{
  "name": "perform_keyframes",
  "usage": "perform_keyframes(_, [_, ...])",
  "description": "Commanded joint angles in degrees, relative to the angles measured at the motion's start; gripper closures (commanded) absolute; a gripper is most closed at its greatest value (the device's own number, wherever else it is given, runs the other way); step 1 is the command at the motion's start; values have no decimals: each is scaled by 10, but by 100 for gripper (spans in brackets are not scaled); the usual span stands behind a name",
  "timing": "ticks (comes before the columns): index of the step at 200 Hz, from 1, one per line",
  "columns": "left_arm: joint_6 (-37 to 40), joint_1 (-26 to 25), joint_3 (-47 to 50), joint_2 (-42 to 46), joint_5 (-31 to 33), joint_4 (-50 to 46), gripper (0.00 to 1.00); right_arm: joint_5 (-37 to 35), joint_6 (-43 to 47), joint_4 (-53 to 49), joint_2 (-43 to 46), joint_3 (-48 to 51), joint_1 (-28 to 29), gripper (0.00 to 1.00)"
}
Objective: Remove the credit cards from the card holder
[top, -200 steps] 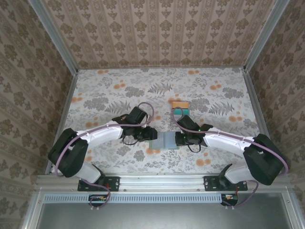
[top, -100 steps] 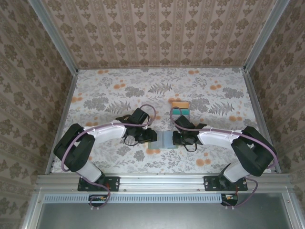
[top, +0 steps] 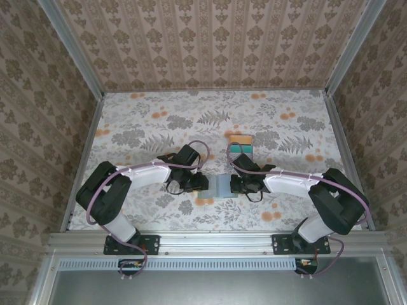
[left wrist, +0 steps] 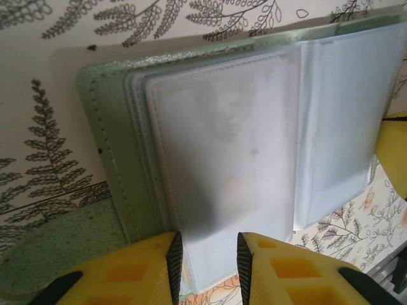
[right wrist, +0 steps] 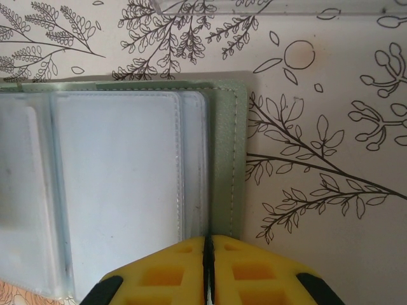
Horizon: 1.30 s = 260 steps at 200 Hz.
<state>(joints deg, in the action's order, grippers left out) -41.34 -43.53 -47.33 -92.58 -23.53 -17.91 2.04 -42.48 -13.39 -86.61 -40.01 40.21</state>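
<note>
The card holder [top: 222, 186] lies open on the floral table between my two grippers. Its sage-green cover [left wrist: 111, 165] frames clear plastic sleeves [left wrist: 222, 146]; I cannot tell whether the pale sheet showing through them is a card. My left gripper [left wrist: 208, 264] hovers at the sleeves' near edge, jaws apart, a sleeve showing in the gap. My right gripper [right wrist: 208, 267] is shut, its tips resting where the sleeves meet the green cover [right wrist: 226, 159]. A small stack of credit cards [top: 240, 144], orange and teal, lies on the table just beyond the holder.
Patterned walls and metal rails [top: 82, 70] enclose the table on three sides. Both arms [top: 146, 173] reach inward from the near corners and meet at the middle. The right gripper's yellow finger [left wrist: 394, 152] shows at the holder's far side in the left wrist view.
The left gripper has come down a little toward the holder and its jaws have narrowed. The right arm drew in slightly, then held still.
</note>
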Motion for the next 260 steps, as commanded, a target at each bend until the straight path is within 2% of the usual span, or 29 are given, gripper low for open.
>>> perform_keyframes(1, [15, -4, -14, 8, 15, -26, 69, 11, -12, -2, -22, -3, 5, 87])
perform_keyframes(55, [19, -5, -17, -2, 6, -20, 69, 13, -11, -2, -26, -4, 6, 87])
perform_keyframes(72, [24, -7, -23, -13, -10, -11, 64, 12, -11, -1, -28, -4, 6, 87])
perform_keyframes(95, [29, -14, -34, -19, -23, -2, 52, 13, -12, -1, -28, -5, 8, 87])
perform_keyframes(106, [32, -17, -38, -17, -26, 1, 50, 12, -12, -1, -28, -4, 8, 87])
perform_keyframes(175, [32, -17, -50, -13, -45, 14, 50, 11, -15, 0, -31, -3, 10, 87])
perform_keyframes(237, [33, -15, -41, 14, 16, -45, 52, 10, -15, -1, -32, -3, 11, 87])
perform_keyframes(260, [35, -16, -37, 15, 20, -49, 52, 11, -16, 0, -35, -4, 11, 87])
